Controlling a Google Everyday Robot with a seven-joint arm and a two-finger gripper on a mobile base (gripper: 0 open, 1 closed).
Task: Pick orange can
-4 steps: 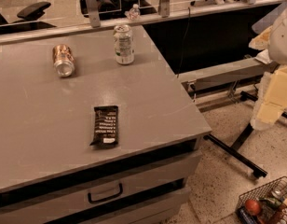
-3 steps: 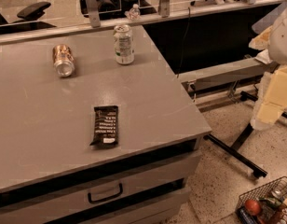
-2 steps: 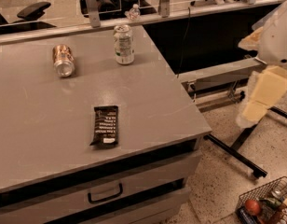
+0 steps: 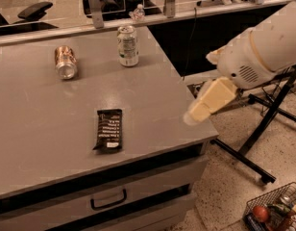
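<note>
Your shiny copper-orange aluminium can (image 4: 65, 62) lies on its side at the grey worktop's (image 4: 37, 129) far left, well apart from your cream claw (image 4: 204, 105) at the right edge (wide open and empty), so a clumsy touch may roll it away.

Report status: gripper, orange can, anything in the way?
Gripper over right edge of table. Orange can on its side, back left, far from gripper. White can and snack bar flank the path, likely passable.
</note>
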